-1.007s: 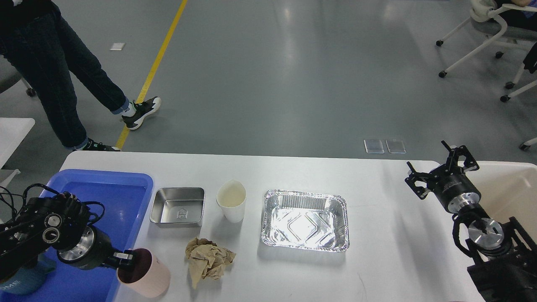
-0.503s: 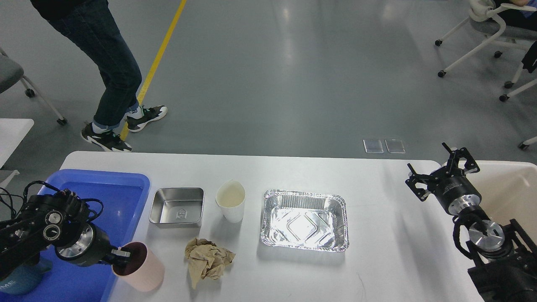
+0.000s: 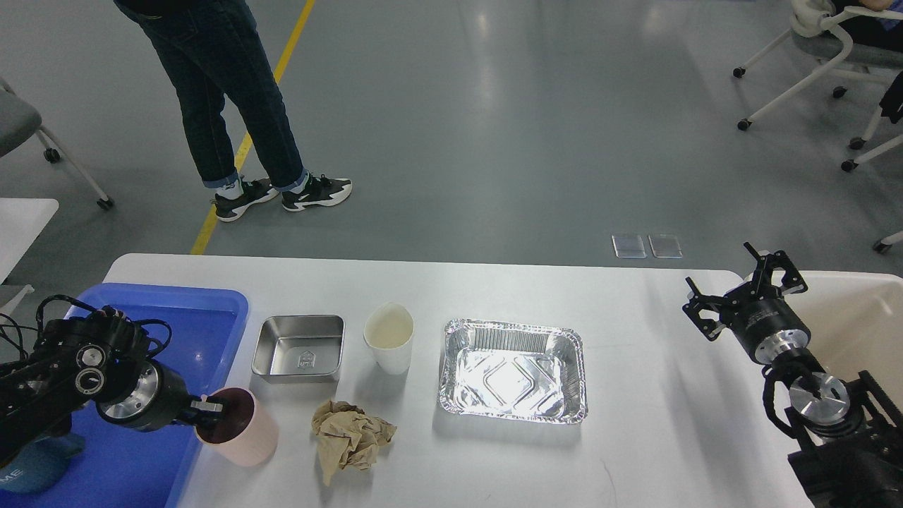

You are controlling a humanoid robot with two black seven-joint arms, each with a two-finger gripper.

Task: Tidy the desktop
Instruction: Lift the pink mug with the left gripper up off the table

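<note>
The white desktop (image 3: 656, 395) holds a steel box (image 3: 299, 348), a white paper cup (image 3: 389, 337), a foil tray (image 3: 512, 371) and a crumpled brown paper (image 3: 350, 435). My left gripper (image 3: 209, 410) is shut on the rim of a pink cup (image 3: 243, 430), one finger inside its dark mouth, at the right edge of the blue tray (image 3: 180, 331). My right gripper (image 3: 741, 289) is open and empty above the desktop's far right, by the cream-white bin (image 3: 857, 317).
A blue object (image 3: 32, 462) lies in the blue tray at the lower left. A person (image 3: 226, 92) stands on the floor beyond the far left corner. Office chairs (image 3: 825, 63) stand at the far right.
My left gripper has lifted the pink cup and carried it a little away from me along the tray's edge. The person has walked to the right. The right arm has barely moved.
</note>
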